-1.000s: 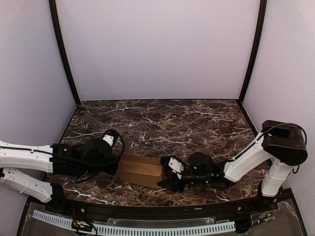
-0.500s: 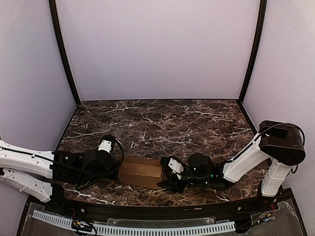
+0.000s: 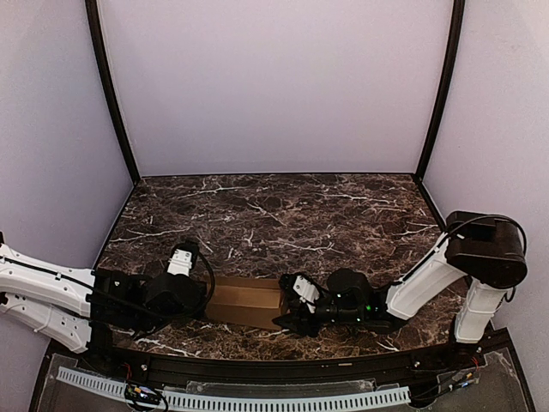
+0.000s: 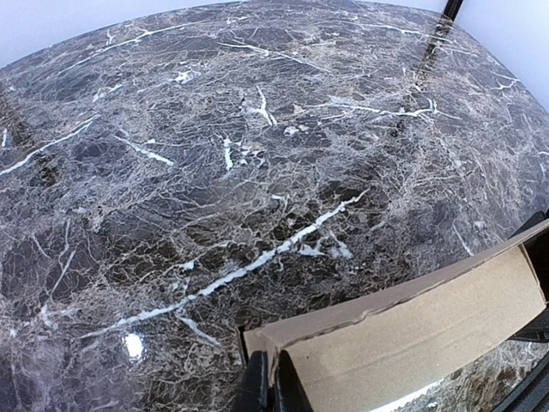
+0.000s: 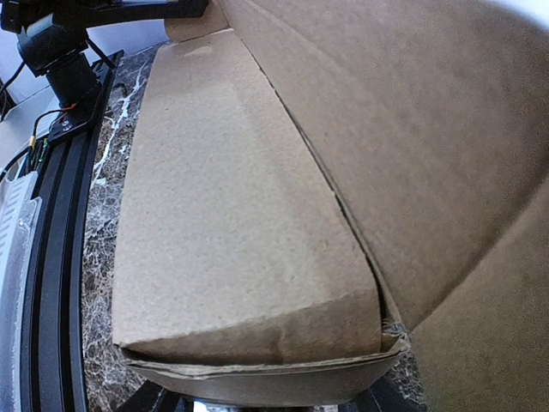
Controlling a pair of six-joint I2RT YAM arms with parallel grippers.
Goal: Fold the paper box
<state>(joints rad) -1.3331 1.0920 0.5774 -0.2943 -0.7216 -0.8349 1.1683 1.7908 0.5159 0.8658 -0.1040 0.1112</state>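
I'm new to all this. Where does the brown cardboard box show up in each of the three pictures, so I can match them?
Top view: the paper box lies low in the middle, near the table's front edge.
Left wrist view: the paper box sits in the bottom right corner.
Right wrist view: the paper box fills nearly the whole picture.
Shared landmark: the marble table, dark with white veins.

Paper box (image 3: 245,302) on table (image 3: 283,215), between left hand (image 3: 206,303) and right hand (image 3: 288,314).
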